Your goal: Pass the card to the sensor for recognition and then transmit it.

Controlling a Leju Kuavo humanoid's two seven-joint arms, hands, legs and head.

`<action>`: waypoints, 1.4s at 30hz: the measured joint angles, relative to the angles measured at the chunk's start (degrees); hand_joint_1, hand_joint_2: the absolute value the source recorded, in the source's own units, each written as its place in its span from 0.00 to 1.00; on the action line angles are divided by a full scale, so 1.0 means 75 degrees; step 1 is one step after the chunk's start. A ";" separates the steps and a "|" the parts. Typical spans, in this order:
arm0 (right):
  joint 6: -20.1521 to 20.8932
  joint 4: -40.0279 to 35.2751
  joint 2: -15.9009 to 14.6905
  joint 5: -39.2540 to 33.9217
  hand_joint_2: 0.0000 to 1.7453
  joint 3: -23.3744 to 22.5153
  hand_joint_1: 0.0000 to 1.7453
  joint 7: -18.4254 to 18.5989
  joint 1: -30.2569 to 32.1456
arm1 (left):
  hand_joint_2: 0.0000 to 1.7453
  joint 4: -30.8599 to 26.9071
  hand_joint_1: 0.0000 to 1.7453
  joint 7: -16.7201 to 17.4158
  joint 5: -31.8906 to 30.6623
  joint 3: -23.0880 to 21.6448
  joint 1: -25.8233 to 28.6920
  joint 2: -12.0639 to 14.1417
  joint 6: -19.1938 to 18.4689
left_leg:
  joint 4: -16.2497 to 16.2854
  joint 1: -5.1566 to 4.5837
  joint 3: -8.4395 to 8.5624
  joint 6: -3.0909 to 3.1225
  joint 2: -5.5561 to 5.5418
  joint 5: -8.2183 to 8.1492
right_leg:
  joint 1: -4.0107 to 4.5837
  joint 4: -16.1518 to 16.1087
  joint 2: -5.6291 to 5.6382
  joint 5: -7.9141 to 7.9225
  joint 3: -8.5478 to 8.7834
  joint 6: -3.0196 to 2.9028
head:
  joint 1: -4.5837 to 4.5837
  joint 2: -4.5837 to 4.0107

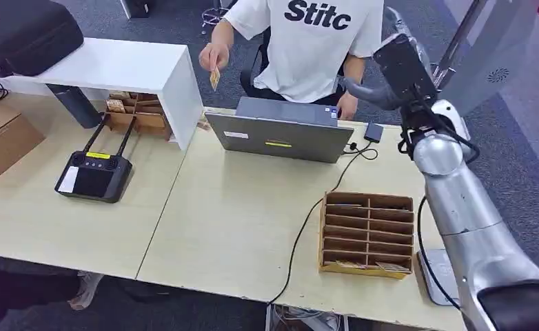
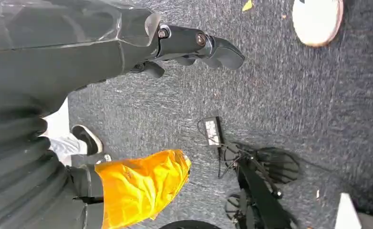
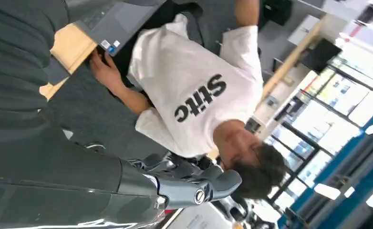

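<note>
Right hand point(image 1: 373, 93) raised empty toward the person point(image 1: 315, 41), fingers apart

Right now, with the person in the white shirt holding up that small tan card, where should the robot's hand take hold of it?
Probably by the small tan card's lower half, which hangs free below the person's hand pinching its top. It hangs roughly upright and thin, so a pinch across its flat faces, coming in from below or the side, seems best. The robot's right hand, raised near the person, looks empty.
</note>
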 joint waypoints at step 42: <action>-0.0977 -0.6177 -0.1134 0.3359 1.00 -0.2328 0.00 -0.1014 0.7130 | 1.00 -0.3418 0.00 0.2329 0.3902 -0.4202 0.2968 -0.0213 0.1868 | -0.0002 0.0001 -0.0001 0.0016 0.0011 -0.0044 | 0.0000 -0.0010 0.0003 -0.0029 0.0013 0.0010 | 0.0000 0.0000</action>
